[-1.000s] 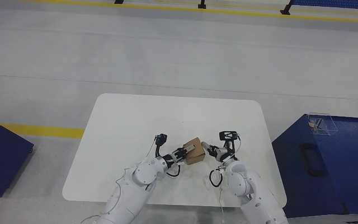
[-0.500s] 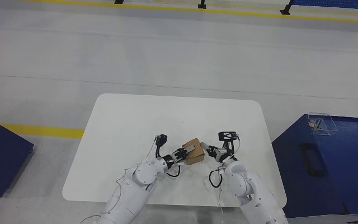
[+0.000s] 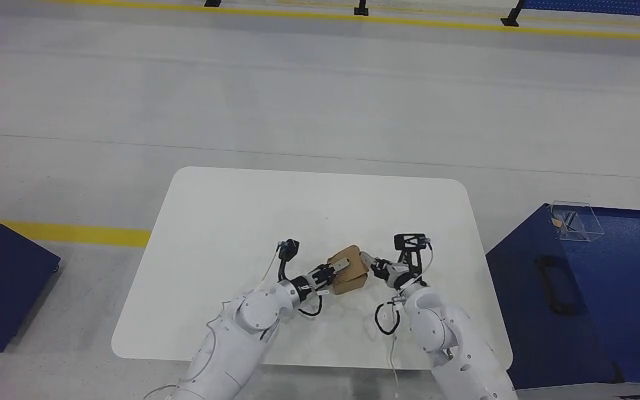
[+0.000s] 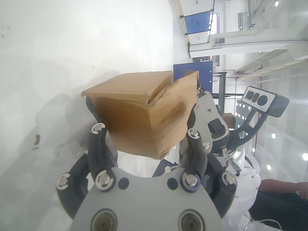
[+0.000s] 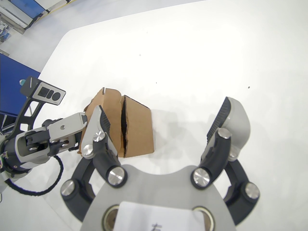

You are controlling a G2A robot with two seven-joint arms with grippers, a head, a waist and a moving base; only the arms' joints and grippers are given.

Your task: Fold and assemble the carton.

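Near middle of table: left gripper [image 4: 144, 131] clamps carton [image 4: 134, 111], steadying it; right gripper [image 5: 166, 111], fingers spread wide, beside it, likely ready to press loose flap [image 4: 184, 91] closed.

Super bright all round, with flat overhead hall lighting. From the top view the white desk [image 3: 250, 200] is soft and even and clearly stands apart from the greyer floor [image 3: 300, 90]. In the left wrist view the desk goes to a milky white glare, and the ceiling lights [image 4: 276, 3] show as small hot spots. The carton [image 4: 134, 111] has one face lit pale, while the one facing the camera is a darker brown. In the right wrist view it throws only a faint, soft shadow on the desk. Both wrist views are fisheye, so the desk's edge bows hard near the borders.
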